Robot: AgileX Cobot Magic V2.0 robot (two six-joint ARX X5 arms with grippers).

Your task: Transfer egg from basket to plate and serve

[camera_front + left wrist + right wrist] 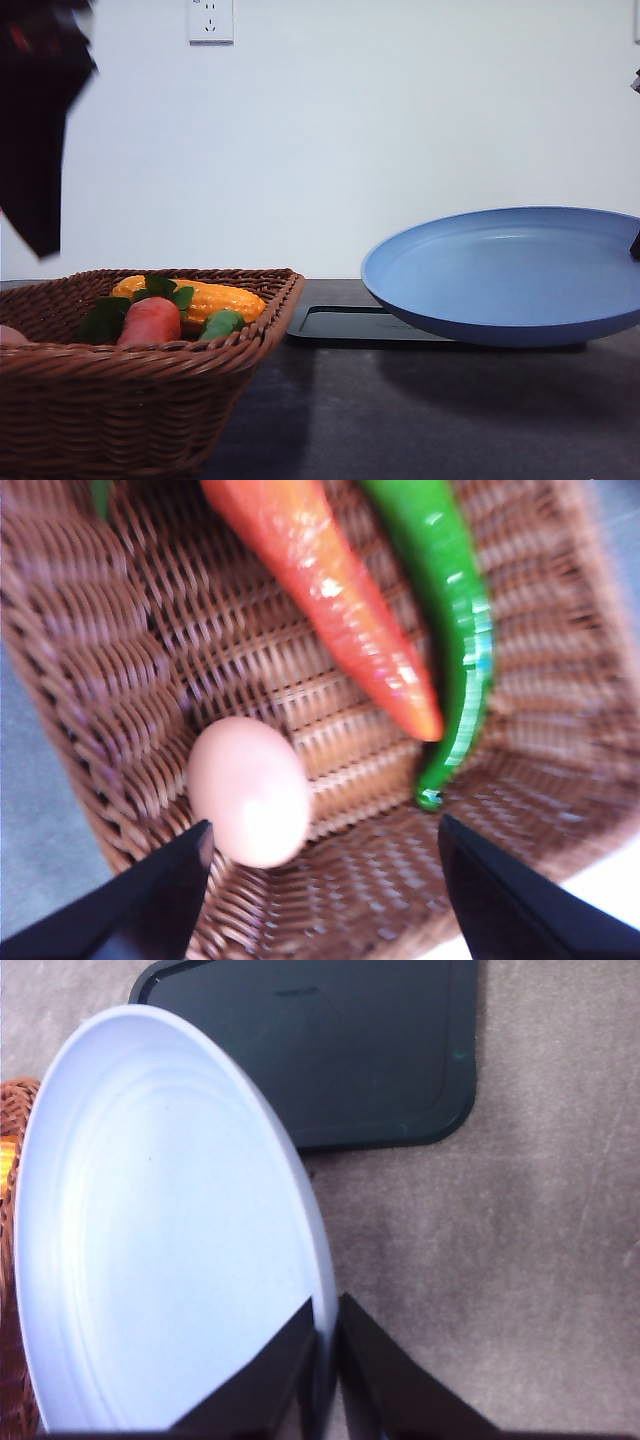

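Observation:
The egg [248, 790] is a pale pink oval lying in a corner of the woven basket [120, 660], beside an orange carrot toy [340, 610]. My left gripper [325, 880] hovers just above it, open, with one finger close to the egg and nothing between the fingers. The blue plate [500, 270] hangs tilted in the air to the right of the basket [130, 400], with nothing on it. My right gripper [325, 1355] is shut on the plate's rim [318, 1260], one finger on each side of the edge.
A green pepper toy [455, 640] lies beside the carrot. Yellow corn [215, 298] and leafy greens [105, 318] also fill the basket. A flat black tray [350, 322] lies on the dark table under the plate. My left arm [40, 130] looms dark over the basket.

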